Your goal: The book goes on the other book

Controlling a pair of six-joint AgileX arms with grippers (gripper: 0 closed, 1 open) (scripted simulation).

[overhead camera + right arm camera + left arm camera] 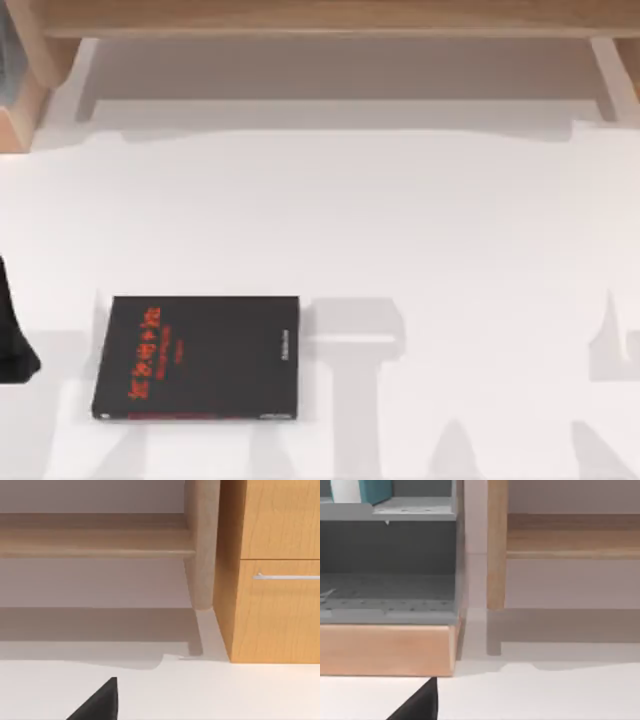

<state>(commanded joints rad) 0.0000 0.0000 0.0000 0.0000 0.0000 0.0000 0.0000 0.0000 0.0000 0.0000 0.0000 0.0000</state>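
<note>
Blackness at the top view's left edge is marking my left arm (14,345); whether its pincer is spread, I cannot tell. Right of it, the black book (198,356) is lying flat on the counter (430,230). The light-blue book (364,491) is sitting on a grey shelf (390,510).

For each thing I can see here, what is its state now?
Black book: flat on the white table, closed, nothing on it.
Light-blue book: on the upper shelf of the grey rack, not gripped.
Drawer: shut.
Left arm: at the table's left edge.
</note>
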